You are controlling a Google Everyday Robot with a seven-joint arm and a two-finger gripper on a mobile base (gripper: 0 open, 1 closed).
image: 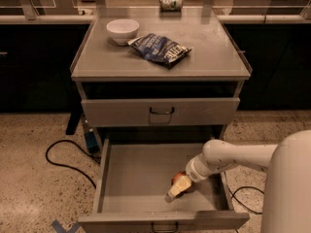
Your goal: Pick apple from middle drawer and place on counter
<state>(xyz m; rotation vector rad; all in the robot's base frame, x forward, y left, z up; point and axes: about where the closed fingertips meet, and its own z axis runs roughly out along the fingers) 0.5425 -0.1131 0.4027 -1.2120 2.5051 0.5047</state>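
We cannot tell if the gripper (176, 189), at the apple (178, 177) in the drawer (131, 178), has closed; this firm, slick fruit wants pinching across its middle.

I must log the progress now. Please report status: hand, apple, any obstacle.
Hand down inside open middle drawer, at the apple. Apple in drawer, not yet on counter. White bowl and snack bag on counter.

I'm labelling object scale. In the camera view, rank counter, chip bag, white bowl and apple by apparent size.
Largest to smallest: counter; chip bag; white bowl; apple. The apple is partly hidden behind the gripper, low in the open middle drawer, and nearer the camera, so bowl versus apple is less sure.
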